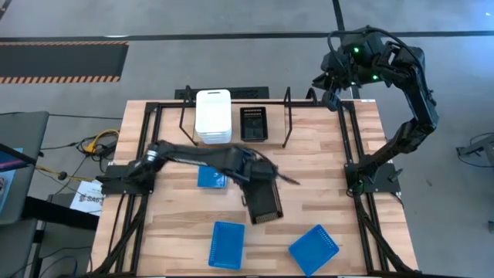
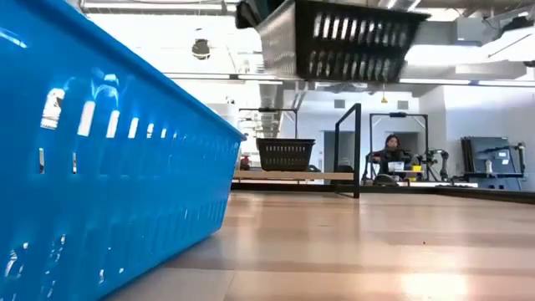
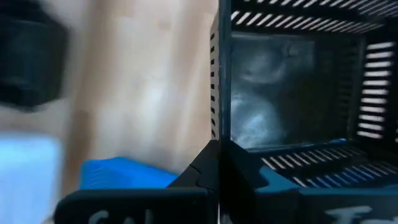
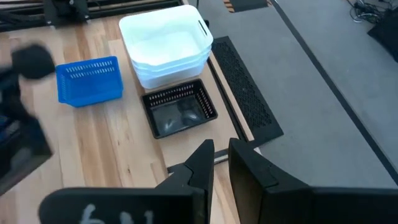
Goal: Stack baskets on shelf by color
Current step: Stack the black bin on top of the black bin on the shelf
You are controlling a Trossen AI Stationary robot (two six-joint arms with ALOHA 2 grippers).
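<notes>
My left gripper (image 1: 257, 180) hangs over the table's middle, shut on a small black basket (image 1: 264, 205) that is lifted high above the wood (image 2: 343, 38). On the black shelf (image 1: 288, 123) at the far edge stand stacked white baskets (image 1: 213, 116) and, beside them, another black basket (image 1: 253, 123). Three blue baskets lie on the table: one (image 1: 208, 178) partly under my left arm and two near the front edge (image 1: 226, 244) (image 1: 314, 249). My right gripper (image 4: 216, 155) waits high beyond the far right corner, fingers slightly apart, holding nothing. My left gripper has the black basket by its far end wall (image 3: 217, 124), one finger inside the basket and one outside. The fingers come from above, pointing steeply down. The basket hangs below them, clear of the table and a little tilted (image 2: 343, 38).
In the low view, a blue basket (image 2: 100, 167) stands close at the left. Black frame rails (image 1: 351, 154) run along both table sides. Bare wood lies between the shelf and the front blue baskets. A person (image 2: 391, 155) sits in the room beyond.
</notes>
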